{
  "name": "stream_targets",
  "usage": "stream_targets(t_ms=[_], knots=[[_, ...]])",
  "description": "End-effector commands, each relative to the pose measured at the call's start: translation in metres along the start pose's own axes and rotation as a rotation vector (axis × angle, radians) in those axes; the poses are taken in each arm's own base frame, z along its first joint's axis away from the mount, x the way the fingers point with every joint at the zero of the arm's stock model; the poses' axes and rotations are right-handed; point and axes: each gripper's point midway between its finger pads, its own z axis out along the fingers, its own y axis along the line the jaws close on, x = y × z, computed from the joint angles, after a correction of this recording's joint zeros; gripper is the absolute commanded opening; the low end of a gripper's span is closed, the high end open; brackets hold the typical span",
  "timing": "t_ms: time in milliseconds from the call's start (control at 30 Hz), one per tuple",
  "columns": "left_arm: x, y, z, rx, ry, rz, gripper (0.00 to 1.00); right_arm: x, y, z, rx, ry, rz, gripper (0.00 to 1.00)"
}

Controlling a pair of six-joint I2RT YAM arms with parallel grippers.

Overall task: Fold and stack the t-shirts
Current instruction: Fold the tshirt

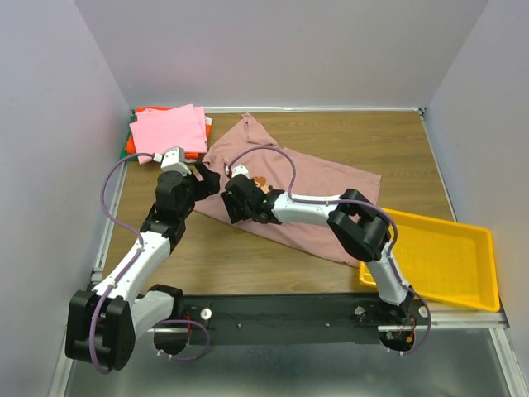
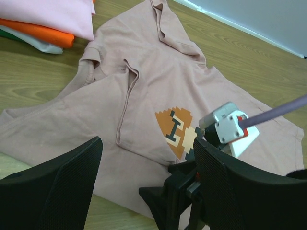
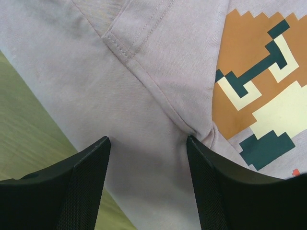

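The dusty mauve-pink t-shirt (image 1: 318,186) lies spread and wrinkled across the table's middle, with one flap folded over next to its pixel-art print (image 2: 176,129). My right gripper (image 1: 235,207) is open and pressed low on the shirt's left part. In the right wrist view its jaws (image 3: 146,182) straddle the cloth beside the fold seam (image 3: 139,62) and the print (image 3: 259,105). My left gripper (image 1: 207,179) is open and empty, hovering just left of the right one. Its fingers (image 2: 53,187) frame the shirt (image 2: 144,81). The folded bright pink, orange-red and green shirts (image 1: 169,131) are stacked at the back left.
A yellow plastic tray (image 1: 450,256) sits at the front right table edge. The folded stack (image 2: 43,21) lies close to the shirt's collar end. Bare wood (image 3: 24,124) shows left of the shirt's edge. Grey walls enclose the table on three sides.
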Motion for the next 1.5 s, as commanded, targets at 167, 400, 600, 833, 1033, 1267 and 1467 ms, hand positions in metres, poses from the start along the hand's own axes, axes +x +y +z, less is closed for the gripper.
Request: stream_targets(t_ms=[167,400,600,833,1033,1267,1467], knots=[[-0.016,0.004,-0.001,-0.029,-0.041,-0.001,0.84,0.120,0.011,-0.027,0.027,0.259,-0.047,0.71],[-0.019,0.010,-0.005,-0.061,-0.058,-0.014,0.84,0.147,0.041,-0.055,-0.022,0.268,-0.056,0.71],[-0.020,0.016,-0.012,-0.095,-0.066,-0.030,0.85,0.159,0.074,-0.065,-0.087,0.266,-0.066,0.72],[-0.021,0.030,-0.020,-0.165,-0.086,-0.040,0.88,0.157,0.124,-0.061,-0.187,0.251,-0.108,0.73],[-0.027,0.034,-0.024,-0.192,-0.103,-0.041,0.89,0.148,0.140,-0.050,-0.208,0.230,-0.130,0.74],[-0.025,0.042,-0.026,-0.228,-0.105,-0.037,0.89,0.124,0.138,-0.052,-0.175,0.153,-0.142,0.83],[-0.012,0.061,-0.031,-0.321,-0.078,-0.054,0.86,0.092,0.083,-0.088,-0.013,0.018,-0.120,0.94]])
